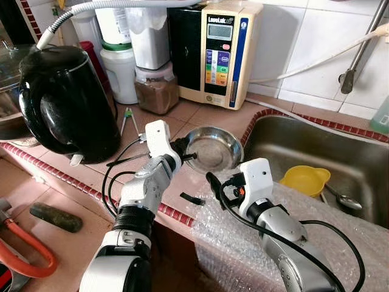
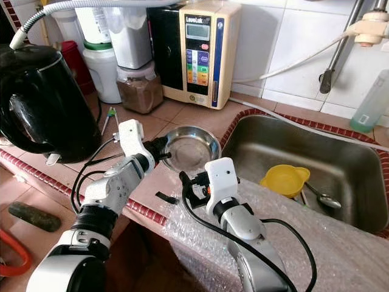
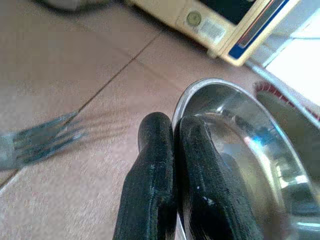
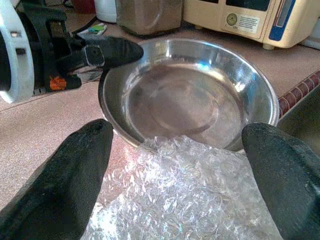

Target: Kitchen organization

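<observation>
A shallow steel bowl [image 1: 209, 149] sits on the tiled surface [image 1: 91, 176], just beside the left rim of the steel sink [image 1: 316, 152] and in front of a cream water ioniser [image 1: 222, 52] that stands against the white wall tiles. The left hand [image 1: 182, 151] has its two black fingers [image 3: 150, 185] closed on the bowl's near-left rim, one finger outside the wall and one inside, as the left wrist view shows plainly. A fork [image 3: 37, 142] lies on the tiles just beyond that hand, blurred. The right hand [image 1: 220, 187] hovers close to the bowl's near edge, its fingers [image 4: 75, 175] spread wide and gripping nothing, with a sheet of bubble wrap [image 1: 255, 237] draped below it over the front of the surface and reaching up against the bowl's near rim. A small black piece [image 1: 192, 198] lies on the surface between the two arms. Inside the sink are a yellow funnel-like cup [image 1: 306, 179] and a spoon [image 1: 343, 199] near it. Left of the bowl stands a large black electric kettle [image 1: 64, 100], and behind it a row of white jars [image 1: 121, 67] and a clear container [image 1: 157, 85] holding brown powder. Green-handled tweezers [image 1: 127, 118] lie on the tiles between the kettle and the bowl.
</observation>
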Tool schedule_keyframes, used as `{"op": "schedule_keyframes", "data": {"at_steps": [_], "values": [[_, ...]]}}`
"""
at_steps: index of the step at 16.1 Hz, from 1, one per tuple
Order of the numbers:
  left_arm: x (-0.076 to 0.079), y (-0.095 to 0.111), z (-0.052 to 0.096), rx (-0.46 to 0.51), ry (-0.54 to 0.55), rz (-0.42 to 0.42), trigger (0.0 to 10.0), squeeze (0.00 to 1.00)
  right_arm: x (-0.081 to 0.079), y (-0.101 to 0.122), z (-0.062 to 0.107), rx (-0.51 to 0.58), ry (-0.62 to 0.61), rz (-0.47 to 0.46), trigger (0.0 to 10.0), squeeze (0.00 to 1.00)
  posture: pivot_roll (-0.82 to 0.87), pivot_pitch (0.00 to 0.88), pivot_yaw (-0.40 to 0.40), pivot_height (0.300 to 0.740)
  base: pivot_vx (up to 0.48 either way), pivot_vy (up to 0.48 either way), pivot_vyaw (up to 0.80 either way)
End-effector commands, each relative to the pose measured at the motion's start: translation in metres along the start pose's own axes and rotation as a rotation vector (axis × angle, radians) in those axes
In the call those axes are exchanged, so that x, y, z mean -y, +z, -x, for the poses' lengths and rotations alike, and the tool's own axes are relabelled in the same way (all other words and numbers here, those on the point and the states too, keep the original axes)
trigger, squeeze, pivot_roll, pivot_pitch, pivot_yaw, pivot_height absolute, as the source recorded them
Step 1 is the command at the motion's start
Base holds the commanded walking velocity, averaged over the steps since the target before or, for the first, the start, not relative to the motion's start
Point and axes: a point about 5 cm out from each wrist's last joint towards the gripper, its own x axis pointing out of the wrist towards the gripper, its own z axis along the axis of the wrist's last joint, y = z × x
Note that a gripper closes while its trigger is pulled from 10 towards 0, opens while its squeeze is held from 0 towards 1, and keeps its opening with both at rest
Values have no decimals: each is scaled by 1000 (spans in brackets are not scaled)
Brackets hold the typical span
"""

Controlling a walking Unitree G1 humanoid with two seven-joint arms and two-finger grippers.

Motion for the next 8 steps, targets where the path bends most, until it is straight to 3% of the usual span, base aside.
{"op": "schedule_keyframes", "data": {"at_steps": [1,4,7,8], "values": [[7,14,1,92,-49,-21,0,0,1,1,-1,2,-2,11,10000,1000,27,0,50,740,0,0,0],[18,34,9,277,-148,-75,0,0,15,10,-3,59,-87,28,10000,1000,31,0,45,740,0,0,0],[29,45,13,359,-219,-51,0,0,33,28,-3,153,-185,40,10000,1000,33,0,40,740,0,0,0],[35,47,15,377,-253,-43,0,0,44,40,-5,212,-226,46,10000,855,33,0,40,740,0,0,0]]}}
